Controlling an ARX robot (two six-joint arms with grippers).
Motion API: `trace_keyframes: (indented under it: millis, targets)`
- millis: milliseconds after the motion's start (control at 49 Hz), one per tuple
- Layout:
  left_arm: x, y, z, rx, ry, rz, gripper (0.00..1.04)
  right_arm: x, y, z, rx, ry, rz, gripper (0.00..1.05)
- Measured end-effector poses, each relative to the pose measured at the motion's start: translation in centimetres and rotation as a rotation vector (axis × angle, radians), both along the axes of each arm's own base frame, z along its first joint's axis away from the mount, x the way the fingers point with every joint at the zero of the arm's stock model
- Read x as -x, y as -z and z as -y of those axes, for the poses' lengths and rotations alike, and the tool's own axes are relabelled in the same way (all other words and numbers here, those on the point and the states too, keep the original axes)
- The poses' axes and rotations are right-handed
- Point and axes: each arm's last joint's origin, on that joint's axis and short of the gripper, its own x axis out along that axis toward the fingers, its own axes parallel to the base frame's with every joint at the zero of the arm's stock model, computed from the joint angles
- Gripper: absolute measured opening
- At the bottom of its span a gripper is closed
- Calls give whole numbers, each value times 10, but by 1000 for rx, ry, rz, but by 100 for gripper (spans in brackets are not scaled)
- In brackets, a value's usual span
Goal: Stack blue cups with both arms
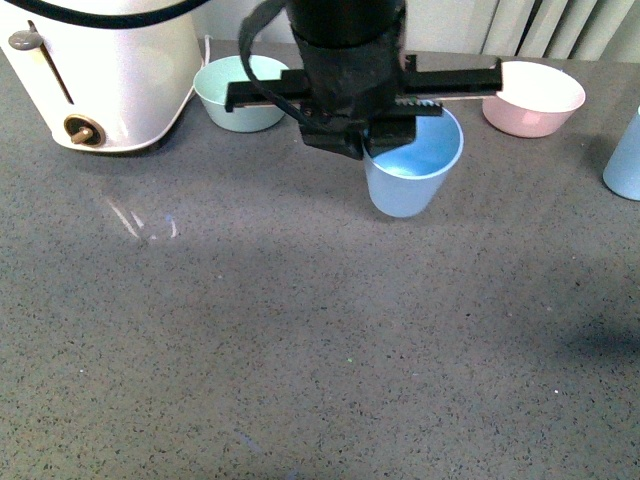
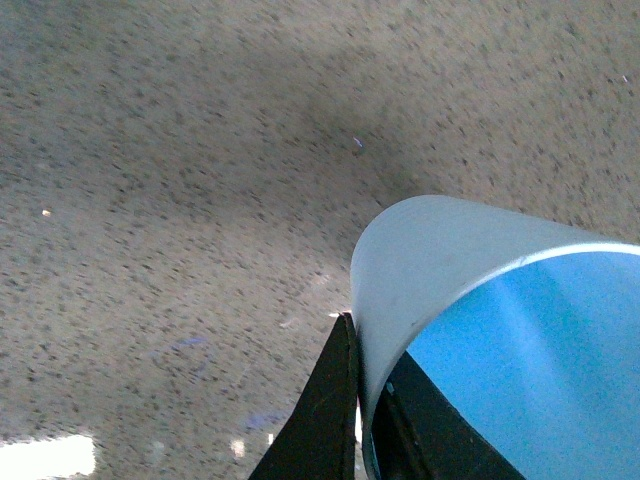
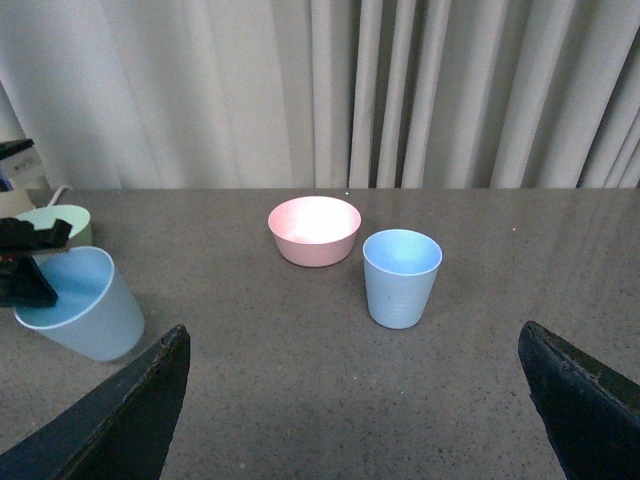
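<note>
Blue cup one (image 1: 415, 172) is pinched by its rim in the left gripper (image 1: 364, 146), tilted. Blue cup two (image 3: 402, 278) waits apart, unstacked; right gripper (image 3: 352, 340) gapes wide, empty.

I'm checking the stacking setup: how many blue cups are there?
2. The first blue cup is tilted, pinched at its rim by the left end effector. The second blue cup stands upright beside the pink bowl. None seems hidden.

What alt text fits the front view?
The left claw pinches the rim of a blue cup. On the grey speckled counter sit a white toaster, a mint-green bowl and a pink bowl, with a second blue cup at the right edge.
</note>
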Motion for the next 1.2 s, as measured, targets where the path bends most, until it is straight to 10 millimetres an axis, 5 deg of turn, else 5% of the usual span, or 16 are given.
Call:
trace_keyframes:
  millis: [286, 551, 1000, 1204]
  targets:
    - [23, 10, 33, -7, 67, -35, 2, 0, 0, 0, 0, 0, 0, 96]
    - [25, 27, 41, -27, 66, -69, 2, 0, 0, 0, 0, 0, 0, 96]
    - [24, 22, 44, 29, 60, -70, 61, 0, 0, 0, 0, 0, 0, 96]
    - [27, -11, 36, 99, 52, 1, 93, 0, 0, 0, 0, 0, 0, 96]
